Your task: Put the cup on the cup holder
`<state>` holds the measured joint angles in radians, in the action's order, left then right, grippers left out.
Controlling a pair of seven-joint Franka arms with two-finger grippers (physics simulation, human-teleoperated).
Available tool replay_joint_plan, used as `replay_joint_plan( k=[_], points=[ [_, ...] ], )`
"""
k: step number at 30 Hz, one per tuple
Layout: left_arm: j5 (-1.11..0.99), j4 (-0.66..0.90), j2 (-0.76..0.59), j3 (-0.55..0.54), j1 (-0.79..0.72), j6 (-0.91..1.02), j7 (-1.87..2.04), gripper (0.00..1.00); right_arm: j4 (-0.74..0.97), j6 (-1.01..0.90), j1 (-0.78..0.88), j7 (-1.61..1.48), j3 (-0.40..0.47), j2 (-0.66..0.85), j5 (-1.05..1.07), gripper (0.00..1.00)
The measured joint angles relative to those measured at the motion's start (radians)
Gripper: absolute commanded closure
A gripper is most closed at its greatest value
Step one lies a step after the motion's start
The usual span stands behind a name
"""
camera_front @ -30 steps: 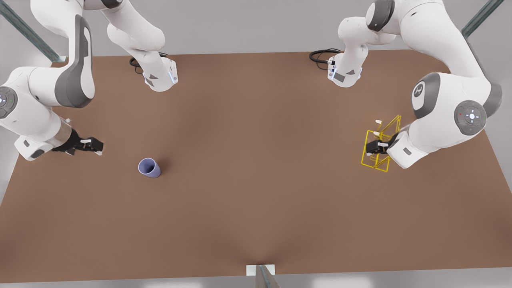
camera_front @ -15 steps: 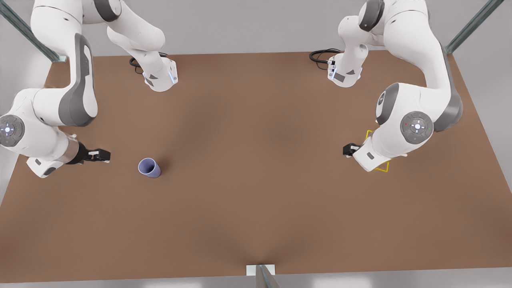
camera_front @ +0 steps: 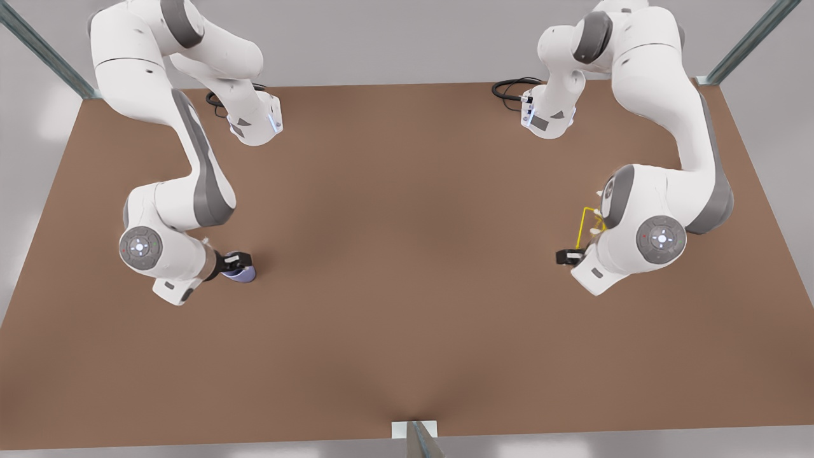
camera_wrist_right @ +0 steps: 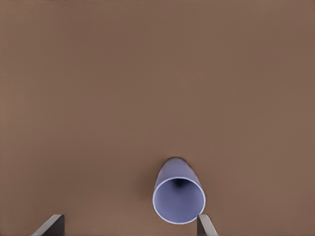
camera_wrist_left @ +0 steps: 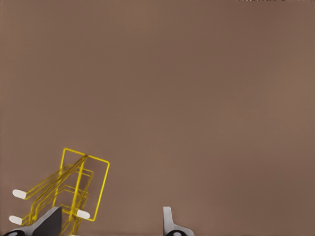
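While poised over the cup [camera_front: 245,273] at the front view's left, right claw [camera_front: 236,261] spread wide, one fingertip [camera_wrist_right: 203,222] beside the rim, ready to close. Cup upright on the table [camera_front: 407,267]. Farther right, left claw [camera_front: 568,256] open beside the holder [camera_front: 582,226], likely to steady it.

cup [camera_wrist_right: 178,196]: lavender-blue, tapered, mouth open to the camera, on the brown table | cup holder [camera_wrist_left: 78,189]: yellow wire frame, white-tipped pegs, well apart
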<state>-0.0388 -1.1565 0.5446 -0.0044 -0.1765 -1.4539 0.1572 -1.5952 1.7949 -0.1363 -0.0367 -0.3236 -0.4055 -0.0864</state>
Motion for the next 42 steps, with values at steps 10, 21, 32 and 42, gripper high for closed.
replay_joint_plan(
  k=[10,21,32,42],
  points=[
    [0.085,0.001,0.016,-0.002,0.116,-0.026,0.009,0.0,-0.165,0.195,0.033,0.031,-0.005,0.035,-0.002,0.0],
    [0.089,-0.002,0.019,-0.001,0.125,-0.032,0.012,0.0,-0.198,0.269,0.024,0.1,0.002,0.012,-0.027,0.0],
    [0.081,-0.004,0.023,-0.001,0.123,-0.039,0.015,0.0,-0.288,0.309,0.085,0.162,-0.003,0.062,-0.03,0.0],
    [0.081,-0.017,0.022,-0.001,0.117,-0.041,0.016,0.0,-0.448,0.375,-0.024,0.191,-0.01,0.167,-0.041,0.0]
  ],
)
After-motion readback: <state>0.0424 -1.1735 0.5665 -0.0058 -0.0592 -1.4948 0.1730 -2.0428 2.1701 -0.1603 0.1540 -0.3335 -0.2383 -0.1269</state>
